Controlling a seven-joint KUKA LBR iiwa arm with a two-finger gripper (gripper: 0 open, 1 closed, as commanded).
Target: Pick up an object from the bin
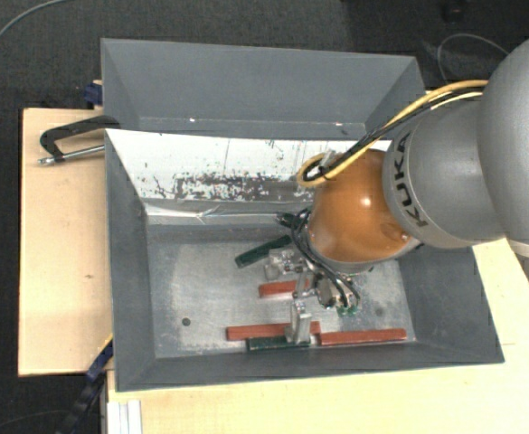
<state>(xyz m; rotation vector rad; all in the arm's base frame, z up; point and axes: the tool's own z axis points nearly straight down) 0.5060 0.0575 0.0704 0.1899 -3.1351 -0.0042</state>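
Your gripper (open or shut, can't tell) sits low at a flat red stick near the bin's front wall; it could skid off w/o a hold.

The bin is dull grey sheet metal, back wall scratched and speckled (floor looks scuffed too). Just inside its front wall lie matt red-brown strips. Over the bin's middle, the robot's orange cover is smooth and glossy.
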